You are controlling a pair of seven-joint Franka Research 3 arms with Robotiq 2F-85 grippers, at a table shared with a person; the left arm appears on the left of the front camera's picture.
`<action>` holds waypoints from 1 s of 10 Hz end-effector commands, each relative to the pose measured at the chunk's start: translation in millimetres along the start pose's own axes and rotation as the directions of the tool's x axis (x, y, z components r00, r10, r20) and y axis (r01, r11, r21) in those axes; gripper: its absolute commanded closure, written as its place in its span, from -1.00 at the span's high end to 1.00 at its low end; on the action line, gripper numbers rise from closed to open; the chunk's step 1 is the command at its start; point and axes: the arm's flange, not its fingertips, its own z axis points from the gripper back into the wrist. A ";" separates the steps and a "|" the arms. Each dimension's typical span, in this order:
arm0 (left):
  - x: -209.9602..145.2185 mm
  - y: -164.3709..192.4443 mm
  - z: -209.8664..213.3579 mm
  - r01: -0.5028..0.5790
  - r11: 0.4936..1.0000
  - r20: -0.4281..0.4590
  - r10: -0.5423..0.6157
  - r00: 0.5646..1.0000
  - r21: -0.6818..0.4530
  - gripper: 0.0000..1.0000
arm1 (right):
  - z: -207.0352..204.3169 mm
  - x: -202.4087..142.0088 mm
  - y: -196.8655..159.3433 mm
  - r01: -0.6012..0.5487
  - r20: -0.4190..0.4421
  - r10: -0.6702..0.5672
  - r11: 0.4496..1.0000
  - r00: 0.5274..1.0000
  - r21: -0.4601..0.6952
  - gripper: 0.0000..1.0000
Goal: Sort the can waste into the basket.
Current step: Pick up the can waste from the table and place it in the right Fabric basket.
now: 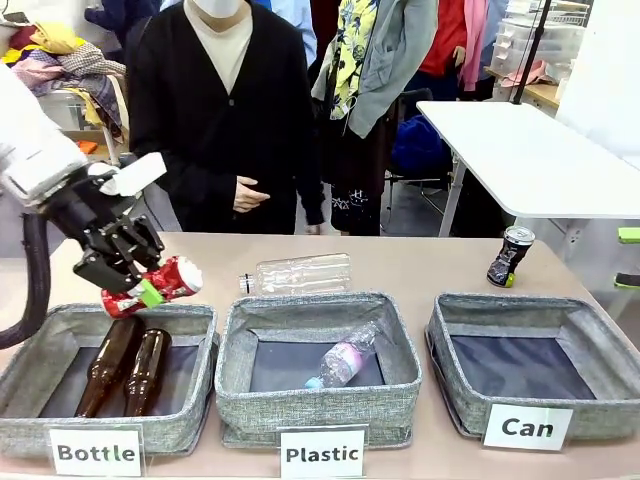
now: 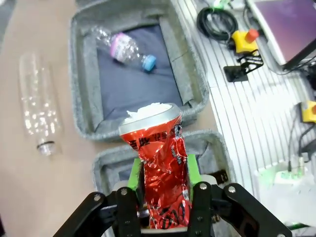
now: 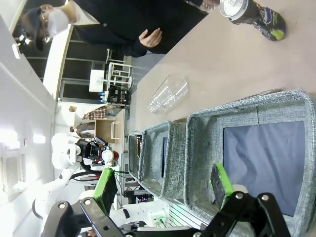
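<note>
My left gripper (image 1: 140,288) is shut on the crushed red can (image 1: 165,280), holding it in the air over the far rim of the "Bottle" bin. In the left wrist view the red can (image 2: 160,163) stands between the green pads (image 2: 133,173), silver top up. The black can (image 1: 510,256) stands tilted on the table behind the "Can" basket (image 1: 590,350), which has nothing in it. My right gripper (image 3: 165,190) is open, close beside the Can basket (image 3: 247,109), with the black can (image 3: 252,12) farther off.
The "Bottle" bin (image 1: 30,345) holds two brown bottles (image 1: 128,370). The "Plastic" bin (image 1: 235,345) holds a small plastic bottle (image 1: 342,357). A clear plastic bottle (image 1: 300,273) lies on the table behind it. A person (image 1: 225,110) stands at the far side, hand (image 1: 248,195) near the edge.
</note>
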 end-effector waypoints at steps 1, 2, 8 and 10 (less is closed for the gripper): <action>33.5 16.3 -14.0 -0.004 1.000 -0.019 0.004 1.000 0.000 -0.56 | 1.1 0.6 0.9 -0.013 0.005 0.013 1.000 1.000 0.014 1.00; 61.8 22.9 -24.8 0.005 0.998 -0.046 -0.008 0.999 -0.061 -0.56 | 1.1 0.6 0.9 -0.013 0.005 0.013 1.000 1.000 0.014 1.00; 265.1 48.4 -138.0 0.229 0.957 -0.044 -0.240 0.970 -0.180 -0.56 | 1.1 0.6 0.9 -0.013 0.005 0.013 1.000 1.000 0.014 1.00; 326.8 59.1 -186.5 0.318 0.932 0.027 -0.318 0.948 -0.172 -0.56 | 1.1 0.6 0.9 -0.013 0.005 0.013 1.000 1.000 0.014 1.00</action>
